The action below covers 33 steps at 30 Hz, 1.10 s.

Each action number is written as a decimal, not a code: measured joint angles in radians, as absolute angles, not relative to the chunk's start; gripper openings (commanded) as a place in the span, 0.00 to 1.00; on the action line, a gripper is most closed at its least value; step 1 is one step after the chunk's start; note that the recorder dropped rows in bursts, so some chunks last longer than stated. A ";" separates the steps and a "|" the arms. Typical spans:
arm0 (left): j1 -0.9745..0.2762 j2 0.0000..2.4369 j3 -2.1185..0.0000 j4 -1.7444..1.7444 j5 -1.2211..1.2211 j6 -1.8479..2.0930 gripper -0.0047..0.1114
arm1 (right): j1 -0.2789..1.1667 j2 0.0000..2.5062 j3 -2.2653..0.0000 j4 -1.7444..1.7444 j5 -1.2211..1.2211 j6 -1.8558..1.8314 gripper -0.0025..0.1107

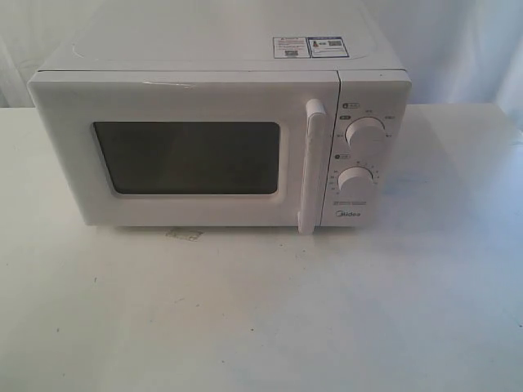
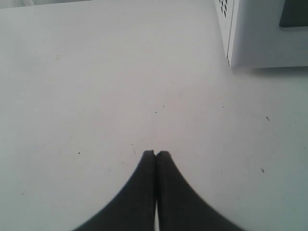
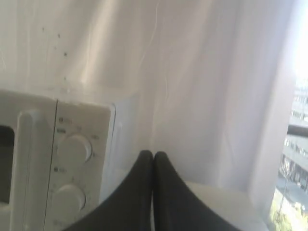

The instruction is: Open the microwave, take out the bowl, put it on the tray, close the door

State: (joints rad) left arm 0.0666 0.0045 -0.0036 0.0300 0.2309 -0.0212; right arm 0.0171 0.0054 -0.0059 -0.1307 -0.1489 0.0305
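Observation:
The white microwave stands on the table, with its door shut flat against the front. The vertical bar handle runs beside the two round knobs. Behind the dark window nothing can be made out, so the bowl is hidden, and no tray shows in any view. Neither arm appears in the exterior view. My left gripper is shut and empty above bare table, a corner of the microwave off to its side. My right gripper is shut and empty, to the right of the microwave's knob panel.
A white table spreads in front of the microwave and to both sides. A white curtain hangs behind it. A small scrap of tape or label lies on the table under the door's front edge.

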 measured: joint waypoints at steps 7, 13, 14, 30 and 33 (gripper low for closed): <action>0.067 0.005 -0.004 0.030 0.231 -0.021 0.04 | 0.017 0.005 -0.004 -0.054 -0.510 0.065 0.02; 0.067 0.005 -0.004 0.030 0.231 -0.021 0.04 | 0.017 0.028 -0.196 -0.024 -0.458 0.000 0.02; 0.067 0.005 -0.004 0.030 0.231 -0.021 0.04 | 0.017 0.048 -0.250 -0.024 -0.394 -0.008 0.02; 0.067 0.005 -0.004 0.030 0.231 -0.021 0.04 | 0.017 0.436 -0.529 -0.013 0.207 -0.010 0.02; 0.067 0.005 -0.004 0.030 0.231 -0.021 0.04 | 0.017 0.437 -0.529 0.000 0.196 -0.012 0.02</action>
State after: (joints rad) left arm 0.0666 0.0045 -0.0036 0.0300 0.2309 -0.0212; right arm 0.0171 0.4375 -0.5292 0.0000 0.1961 -0.0119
